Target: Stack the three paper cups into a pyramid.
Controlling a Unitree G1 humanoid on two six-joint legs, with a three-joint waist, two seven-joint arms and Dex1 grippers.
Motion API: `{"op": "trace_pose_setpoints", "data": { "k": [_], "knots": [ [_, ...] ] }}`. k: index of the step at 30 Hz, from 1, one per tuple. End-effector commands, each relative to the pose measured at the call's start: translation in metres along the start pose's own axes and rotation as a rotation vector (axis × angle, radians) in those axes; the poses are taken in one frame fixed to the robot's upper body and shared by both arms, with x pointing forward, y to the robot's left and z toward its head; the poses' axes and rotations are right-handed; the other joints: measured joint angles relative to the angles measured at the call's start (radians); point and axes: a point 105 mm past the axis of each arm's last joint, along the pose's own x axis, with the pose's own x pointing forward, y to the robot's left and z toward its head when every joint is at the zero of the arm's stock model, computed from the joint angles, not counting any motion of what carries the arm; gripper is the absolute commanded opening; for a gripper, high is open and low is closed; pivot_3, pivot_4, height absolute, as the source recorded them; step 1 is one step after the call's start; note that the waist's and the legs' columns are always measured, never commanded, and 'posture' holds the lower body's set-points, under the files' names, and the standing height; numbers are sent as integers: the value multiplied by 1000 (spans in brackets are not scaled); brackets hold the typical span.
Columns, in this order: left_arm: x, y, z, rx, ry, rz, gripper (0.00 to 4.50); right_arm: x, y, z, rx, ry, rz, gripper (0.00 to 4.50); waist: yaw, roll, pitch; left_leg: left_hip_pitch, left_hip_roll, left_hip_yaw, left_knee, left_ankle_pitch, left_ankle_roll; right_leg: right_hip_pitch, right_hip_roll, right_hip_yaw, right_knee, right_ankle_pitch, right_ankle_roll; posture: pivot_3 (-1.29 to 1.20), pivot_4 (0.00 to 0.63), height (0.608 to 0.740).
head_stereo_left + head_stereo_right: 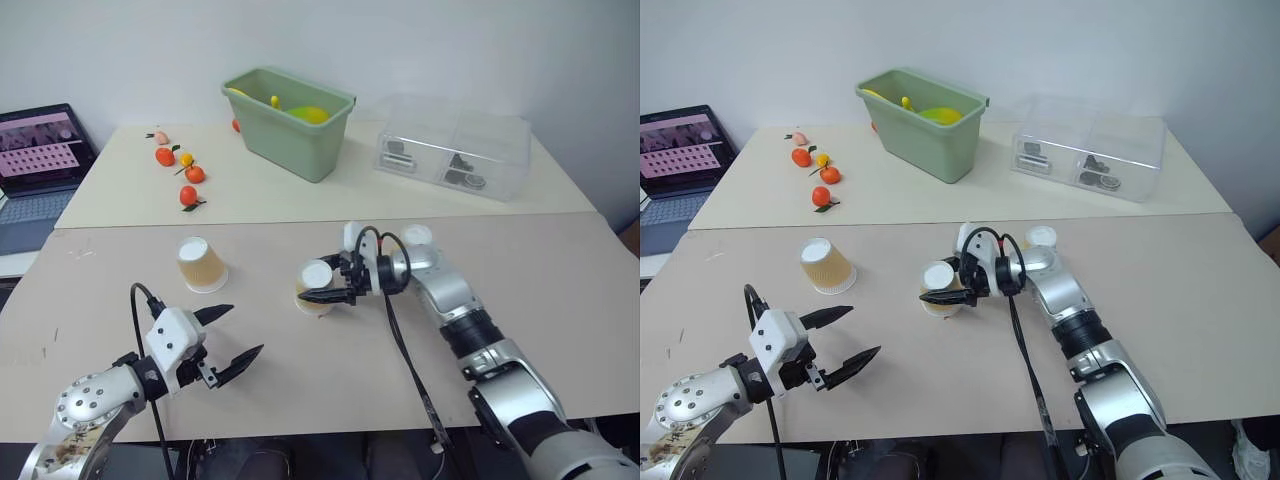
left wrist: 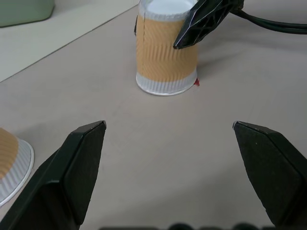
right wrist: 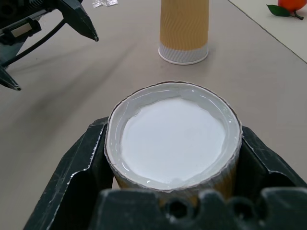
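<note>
Cups for the pyramid number 3, all upside down on the tan table [image 1: 560, 290]: 1 stands alone at the left [image 1: 201, 264], 1 sits in the middle [image 1: 316, 286] between the fingers of the right gripper [image 1: 327, 289], and 1 stands just behind that arm at the right [image 1: 417, 237]. The right wrist view shows the middle cup [image 3: 173, 141] wedged between the 2 black fingers, its white base toward the camera and its rim slightly dented, so the jaws are closed on it. My worry is that squeezing thin paper this way could crush the wall, or that the cup slips out if it is carried fast; the arm could also brush the right cup, which stands very near the wrist. The left gripper [image 1: 228, 338] hangs near the front edge with its jaws spread wide and empty, the left cup beyond it and apart, and could knock that cup if it swings forward.
</note>
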Motion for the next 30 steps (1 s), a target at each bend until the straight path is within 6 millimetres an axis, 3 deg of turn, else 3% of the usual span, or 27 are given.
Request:
{"op": "trace_pose_setpoints", "data": {
  "k": [1, 10, 14, 18, 24, 30],
  "knots": [
    [1, -3, 11, 38, -46, 5, 4500, 4, -3, 21, -55, -50, 18, 3330, -5, 0, 0, 0, 0, 0, 0, 0, 0, -1, 0, 0, 0, 0, 0, 0, 150, 740],
    [6, -1, 13, 37, -61, -12, 4500, 15, -6, 18, -1, -66, -21, 3330, -20, 0, 0, 0, 1, 0, 0, -1, -1, -1, 1, 0, 0, 0, -1, 0, 150, 740],
    [9, -1, 12, 36, -62, -18, 4500, 19, -8, 13, 60, -65, -25, 4366, -19, 0, 0, 0, 1, 0, 0, -1, -1, -2, 1, 0, 0, 1, -1, 0, 150, 740],
    [11, -2, 11, 33, -65, -29, 4500, 22, -13, 4, 70, -20, -61, 4456, -21, 1, 0, 0, 1, 0, 0, -1, -1, -2, 1, 1, 0, 1, -1, 0, 150, 740],
    [18, 0, 11, 28, -80, -49, 4500, 5, -13, 21, 146, -91, -33, 4456, -19, 1, 0, -1, 1, 0, 0, -1, -1, -2, 2, 1, 0, 1, -1, 0, 150, 740],
    [25, 3, 10, 20, -87, -73, 4500, -16, -14, 20, 195, -103, -60, 4456, -19, 1, 0, -1, 1, 0, 0, -1, -1, -2, 2, 1, 0, 1, -1, 0, 150, 740]
  ]
}}
